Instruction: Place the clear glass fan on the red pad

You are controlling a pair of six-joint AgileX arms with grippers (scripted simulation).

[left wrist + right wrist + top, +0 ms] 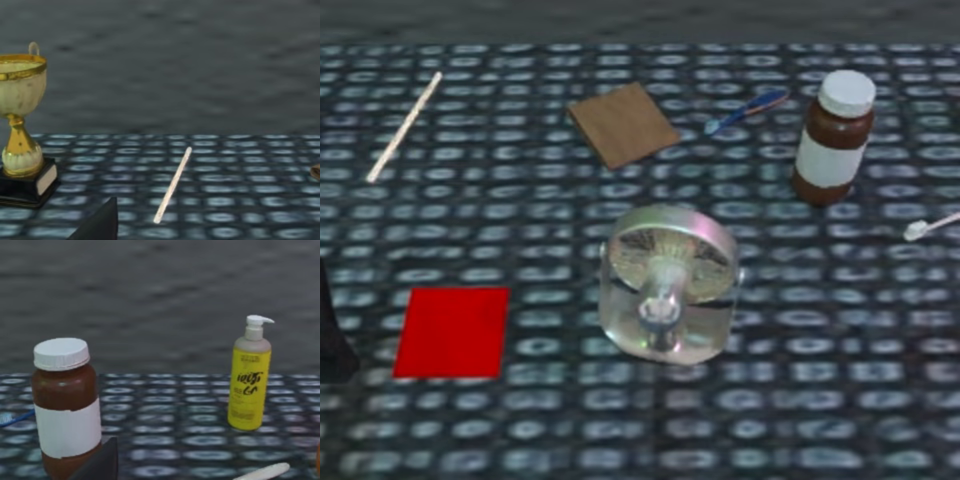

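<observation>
The clear glass fan (668, 285), a big transparent rounded block with a disc face and a central hub, stands in the middle of the table. The red pad (453, 332) lies flat to its left, bare and apart from it. My left arm (330, 335) shows only as a dark shape at the top view's left edge, just left of the pad. One dark finger (100, 222) of the left gripper shows in its wrist view, holding nothing. The right arm is outside the top view. Its wrist view shows one dark finger (97, 462) near the brown bottle, also holding nothing.
A brown square tile (623, 124) lies behind the fan, a pale stick (405, 126) at the far left and a blue-handled brush (747, 111) beside the white-capped brown bottle (834, 137). A gold trophy (21, 125) and a yellow pump bottle (249, 382) appear only in the wrist views.
</observation>
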